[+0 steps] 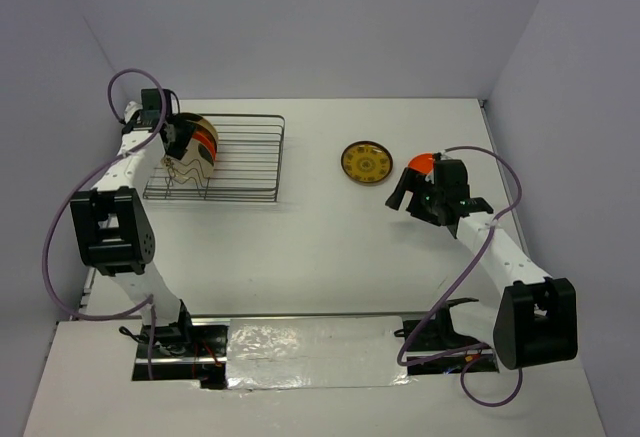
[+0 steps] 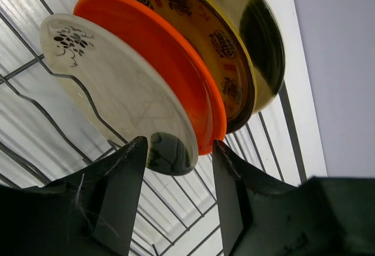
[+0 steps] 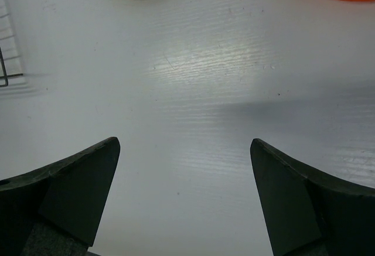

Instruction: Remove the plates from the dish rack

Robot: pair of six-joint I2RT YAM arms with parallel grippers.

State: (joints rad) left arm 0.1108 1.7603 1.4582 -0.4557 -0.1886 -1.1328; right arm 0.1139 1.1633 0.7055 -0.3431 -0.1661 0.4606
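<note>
Plates [image 1: 200,145] stand on edge at the left end of the dark wire dish rack [image 1: 250,157], the glossy beige dark-blotched plate [image 2: 117,92] nearest the left gripper [image 2: 179,146], its rim between the spread fingers [image 2: 117,197]. The right gripper [image 3: 184,144], also spread, hovers well apart over the white table [image 3: 205,92].

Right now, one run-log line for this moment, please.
left tool: open around beige plate rim in dish rack | right tool: open over table | on table: yellow plate, orange plate

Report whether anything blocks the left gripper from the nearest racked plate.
Nothing visible does: the open left gripper sits right at the lower rim of the beige plate, no dish rack wire between them. The orange plate stands just behind.
</note>
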